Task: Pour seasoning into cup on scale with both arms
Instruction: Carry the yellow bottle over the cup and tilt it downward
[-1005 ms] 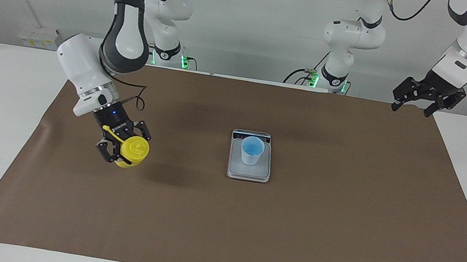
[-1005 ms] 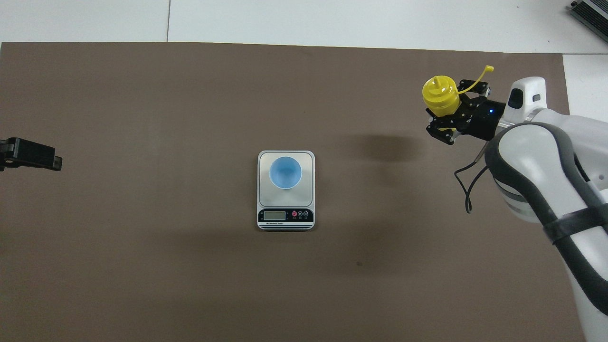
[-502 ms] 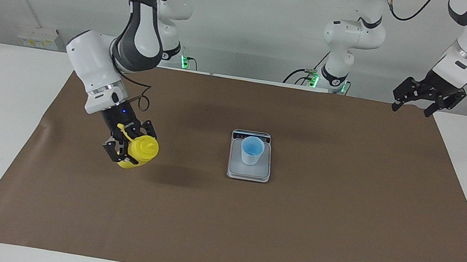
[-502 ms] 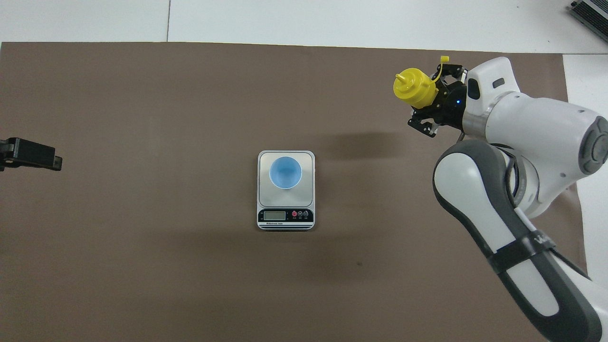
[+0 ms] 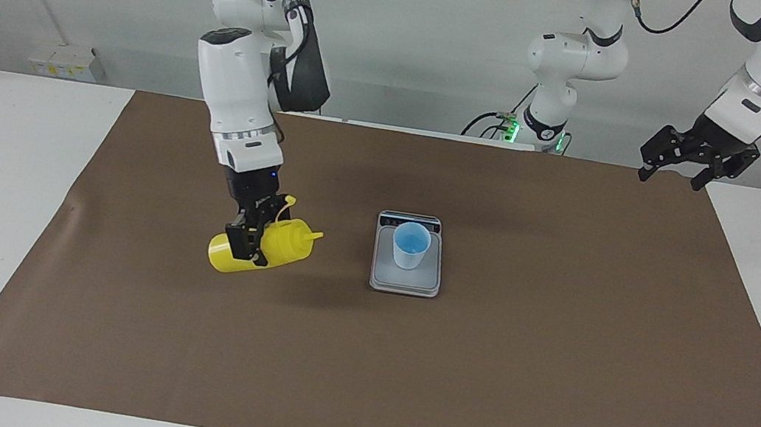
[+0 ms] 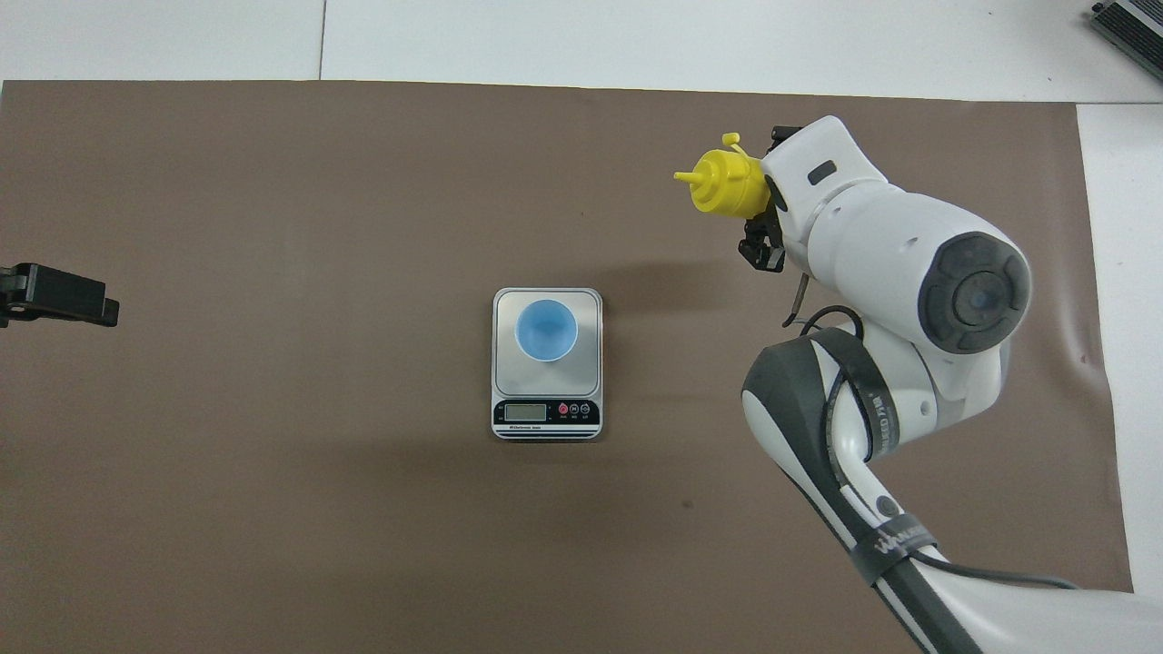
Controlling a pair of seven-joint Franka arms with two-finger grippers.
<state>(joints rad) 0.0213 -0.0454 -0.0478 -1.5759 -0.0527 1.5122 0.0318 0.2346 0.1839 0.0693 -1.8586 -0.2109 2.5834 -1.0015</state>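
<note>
Seasoning (image 5: 260, 250) now tilted over brown mat (image 5: 550, 386).

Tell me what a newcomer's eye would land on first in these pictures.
The bright yellow seasoning bottle stands out first: the right gripper is shut on it and holds it tipped on its side above the brown mat, nozzle pointing toward the scale. Next comes the light-blue cup, upright on the silver scale at the middle of the table. The left gripper waits open in the air over the mat's edge at its own end.
</note>
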